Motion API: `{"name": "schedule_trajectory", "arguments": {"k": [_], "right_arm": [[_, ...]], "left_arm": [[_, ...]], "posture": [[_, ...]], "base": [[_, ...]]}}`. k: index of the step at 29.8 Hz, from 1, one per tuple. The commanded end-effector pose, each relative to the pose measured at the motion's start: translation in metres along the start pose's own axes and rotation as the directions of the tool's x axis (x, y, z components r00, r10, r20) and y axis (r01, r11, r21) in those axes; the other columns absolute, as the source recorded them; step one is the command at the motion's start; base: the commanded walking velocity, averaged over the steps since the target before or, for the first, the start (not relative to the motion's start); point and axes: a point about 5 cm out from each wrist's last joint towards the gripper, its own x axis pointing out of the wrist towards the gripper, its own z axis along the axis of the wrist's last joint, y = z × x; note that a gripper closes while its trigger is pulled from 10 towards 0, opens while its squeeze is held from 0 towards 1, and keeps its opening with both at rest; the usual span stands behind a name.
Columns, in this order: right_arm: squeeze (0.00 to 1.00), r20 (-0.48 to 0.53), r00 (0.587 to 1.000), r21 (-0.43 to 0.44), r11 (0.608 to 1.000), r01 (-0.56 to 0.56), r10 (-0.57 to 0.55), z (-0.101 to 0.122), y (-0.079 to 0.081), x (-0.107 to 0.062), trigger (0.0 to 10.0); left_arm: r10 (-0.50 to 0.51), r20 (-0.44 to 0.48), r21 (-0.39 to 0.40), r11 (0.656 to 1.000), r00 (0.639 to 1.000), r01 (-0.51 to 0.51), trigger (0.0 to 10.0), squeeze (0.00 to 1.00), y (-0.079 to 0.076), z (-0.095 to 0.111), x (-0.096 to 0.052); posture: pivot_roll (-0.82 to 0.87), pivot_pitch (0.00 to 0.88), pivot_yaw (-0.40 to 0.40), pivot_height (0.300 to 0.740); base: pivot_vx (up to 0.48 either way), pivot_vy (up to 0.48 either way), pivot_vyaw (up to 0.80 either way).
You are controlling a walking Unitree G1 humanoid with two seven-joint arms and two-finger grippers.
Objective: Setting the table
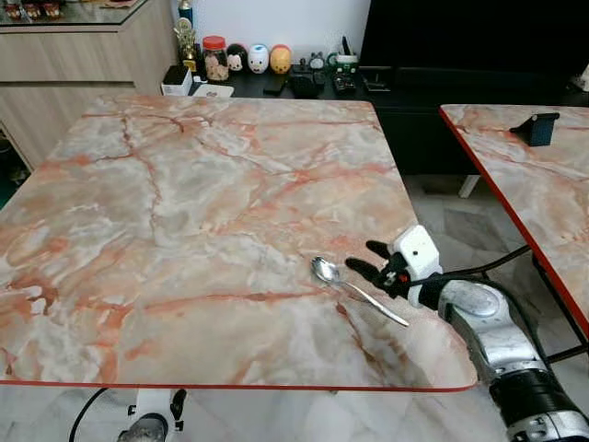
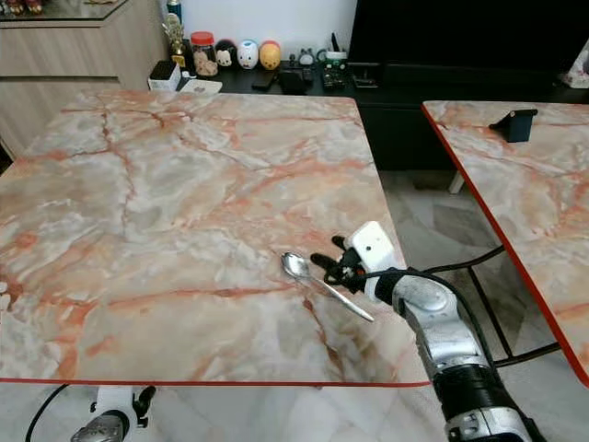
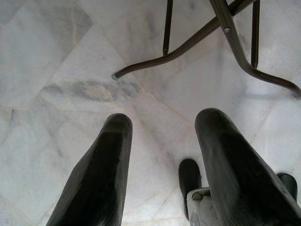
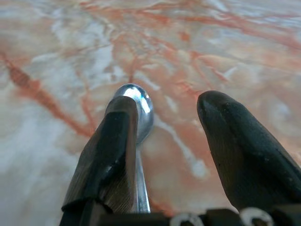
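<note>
The right arm reaches forward from the robot's right side, its silver forearm bent inward at the wrist, where a white camera block sits on top. The right gripper (image 1: 368,260) is held low and level, its two black fingers (image 4: 106,155) spread apart with nothing clamped between them. The left gripper (image 3: 162,165) hangs down at the robot's side, pointing at the ground, fingers (image 3: 101,174) also parted.

A pink-veined marble desk (image 1: 184,212) with a red edge carries 1 silver spoon (image 1: 354,290) near its right front corner. A 2nd matching desk (image 1: 543,184) stands right, bearing a dark block (image 1: 537,128).
</note>
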Motion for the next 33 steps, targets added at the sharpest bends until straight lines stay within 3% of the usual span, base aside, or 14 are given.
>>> {"name": "schedule_trajectory", "arguments": {"k": [1,2,3,4,5,8,9,10,11,21,25,33], "right_arm": [[0.33,-0.003,1.0,0.009,1.0,0.004,-0.004,0.002,-0.005,-0.002,10.0],[0.33,-0.003,1.0,0.009,1.0,0.004,-0.004,0.002,-0.005,-0.002,10.0],[0.62,-0.015,1.0,0.017,1.0,0.002,-0.002,0.001,-0.006,-0.003,10.0],[0.71,-0.022,1.0,0.023,1.0,0.002,-0.001,0.0,-0.006,-0.004,10.0],[1.0,-0.043,0.999,0.028,1.0,-0.013,0.015,-0.003,-0.006,-0.005,10.0],[1.0,-0.091,0.994,0.034,0.998,-0.053,0.056,-0.011,-0.002,-0.007,10.0],[0.98,-0.106,0.993,0.026,0.999,-0.046,0.049,-0.013,-0.003,-0.007,10.0],[0.12,-0.121,0.992,0.048,0.999,-0.022,0.028,-0.016,-0.004,-0.006,10.0],[0.0,-0.125,0.992,0.055,0.998,-0.023,0.029,-0.017,-0.004,-0.005,10.0],[0.0,-0.191,0.981,0.039,0.999,-0.031,0.037,-0.027,0.0,-0.001,10.0],[0.0,-0.159,0.986,0.076,0.997,-0.034,0.046,-0.025,0.003,0.005,10.0],[0.0,-0.172,0.984,0.063,0.997,-0.041,0.052,-0.029,0.005,0.007,10.0]], "left_arm": [[0.008,-0.004,0.009,1.0,1.0,-0.008,10.0,0.0,0.002,0.0,0.0],[0.008,-0.004,0.009,1.0,1.0,-0.008,10.0,0.0,0.002,0.0,0.0],[0.007,-0.004,0.009,1.0,1.0,-0.007,10.0,0.0,0.002,0.0,0.0],[0.007,-0.004,0.009,1.0,1.0,-0.007,10.0,0.0,0.002,0.0,0.0],[0.007,-0.004,0.009,1.0,1.0,-0.007,10.0,0.0,0.002,0.0,0.0],[0.006,-0.006,0.009,1.0,1.0,-0.005,10.0,0.0,0.001,0.0,0.0],[0.005,-0.006,0.01,1.0,1.0,-0.005,10.0,0.0,0.001,0.0,0.0],[0.005,-0.006,0.009,1.0,1.0,-0.005,10.0,0.0,0.001,0.0,0.0],[0.005,-0.006,0.009,1.0,1.0,-0.005,10.0,0.0,0.001,0.0,0.0],[0.004,-0.006,0.011,1.0,1.0,-0.004,10.0,0.0,0.001,0.0,0.0],[0.002,-0.004,0.012,1.0,1.0,-0.002,10.0,0.0,0.001,0.0,0.0],[-0.003,-0.003,0.015,1.0,1.0,0.003,10.0,0.0,0.0,0.0,0.0]], "posture": [[-0.01,0.0,-0.031,0.74],[-0.01,0.0,-0.031,0.74],[-0.01,0.0,-0.03,0.74],[-0.01,0.0,-0.03,0.74],[-0.01,0.0,-0.03,0.74],[-0.01,0.0,-0.032,0.74],[-0.01,0.0,-0.033,0.74],[-0.01,0.0,-0.033,0.74],[-0.01,0.0,-0.032,0.74],[0.0,0.0,-0.033,0.74],[0.0,0.0,-0.032,0.74],[0.0,0.0,-0.033,0.74]], "base": [[0.0,0.0,0.0],[0.0,0.0,0.0],[0.0,0.0,0.0],[0.0,0.0,0.0],[0.0,0.0,0.0],[0.0,0.0,0.0],[0.0,0.0,0.0],[0.0,0.0,0.0],[0.0,0.0,0.0],[0.0,0.0,0.0],[0.0,0.0,0.0],[0.0,0.0,0.0]]}}
